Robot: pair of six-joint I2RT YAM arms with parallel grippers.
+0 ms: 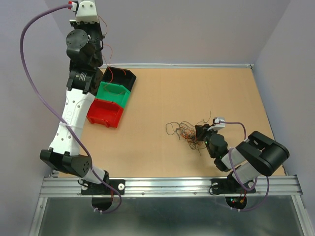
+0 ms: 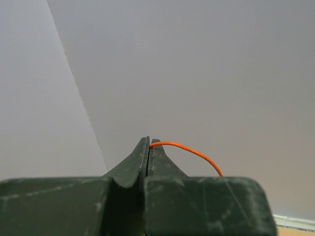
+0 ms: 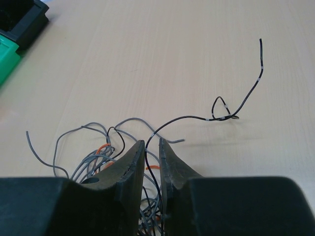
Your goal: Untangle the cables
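Note:
The tangle of thin cables [image 1: 186, 130] lies on the table right of centre; in the right wrist view [image 3: 93, 152] it shows grey, black and orange strands. My right gripper [image 1: 201, 132] is low over the tangle, its jaws a narrow gap apart [image 3: 152, 147]. A black cable [image 3: 236, 105] runs loosely between them and curls away to the right. My left gripper [image 1: 100, 30] is raised high at the back left and is shut [image 2: 149, 143] on one orange cable [image 2: 189, 149]. That cable [image 1: 105, 49] hangs down towards the black bin.
Three bins stand in a row at the back left: black [image 1: 123, 78], green [image 1: 114, 93] and red [image 1: 105, 114]. The black and green bins show at the top left of the right wrist view [image 3: 17, 24]. Grey walls close the table's back and sides.

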